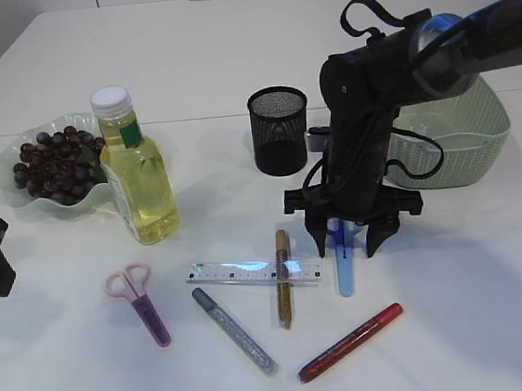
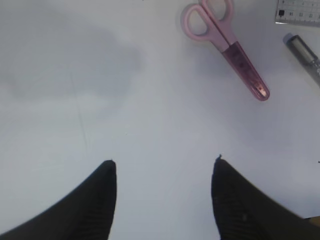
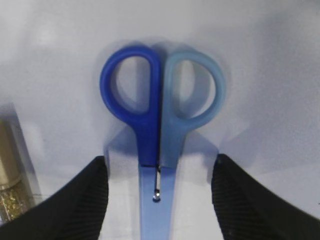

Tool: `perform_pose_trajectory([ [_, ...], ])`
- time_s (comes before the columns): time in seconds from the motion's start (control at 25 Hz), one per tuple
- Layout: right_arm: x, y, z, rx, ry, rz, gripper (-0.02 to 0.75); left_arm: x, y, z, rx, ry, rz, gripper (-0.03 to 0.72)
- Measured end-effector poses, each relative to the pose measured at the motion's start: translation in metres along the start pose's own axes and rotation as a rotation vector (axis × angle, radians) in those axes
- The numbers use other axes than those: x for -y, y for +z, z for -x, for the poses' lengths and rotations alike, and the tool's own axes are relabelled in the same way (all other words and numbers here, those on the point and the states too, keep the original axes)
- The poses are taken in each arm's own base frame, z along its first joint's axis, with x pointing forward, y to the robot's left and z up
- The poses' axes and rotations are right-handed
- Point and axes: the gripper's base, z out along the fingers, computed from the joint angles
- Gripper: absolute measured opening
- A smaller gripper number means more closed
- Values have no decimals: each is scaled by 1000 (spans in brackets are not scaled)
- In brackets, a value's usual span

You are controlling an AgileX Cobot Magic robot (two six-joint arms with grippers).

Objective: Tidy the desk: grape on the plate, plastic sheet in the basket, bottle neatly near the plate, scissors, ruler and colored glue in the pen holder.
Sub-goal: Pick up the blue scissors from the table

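Right gripper (image 1: 357, 238) spread, straddling blue scissors (image 3: 159, 130) lying flat on table (image 1: 475, 276), not pinching. Left gripper (image 2: 164, 200) spread over bare table, pink scissors (image 2: 225, 42) ahead, apart. Ruler (image 1: 253, 272) over gold glue pen (image 1: 284, 289). Grapes (image 1: 50, 163) on plate (image 1: 20, 210), bottle (image 1: 135, 167) beside it. Pen holder (image 1: 279, 130) upright, left of basket (image 1: 457, 151).

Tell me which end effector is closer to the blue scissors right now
Right. The right end effector straddles the blue scissors, open, a finger on each side. The left end effector hangs over bare table near the pink scissors.
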Motion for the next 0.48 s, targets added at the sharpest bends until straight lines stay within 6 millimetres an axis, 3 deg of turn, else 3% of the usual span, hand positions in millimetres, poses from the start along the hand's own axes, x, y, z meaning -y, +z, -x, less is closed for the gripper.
perform_pose_trajectory([
  [0.28, 0, 1, 1, 8, 0, 4, 505, 0, 0, 1, 9, 1, 0, 442],
  [0.48, -1, 3, 2, 8, 0, 4, 414, 0, 0, 1, 14, 1, 0, 442],
])
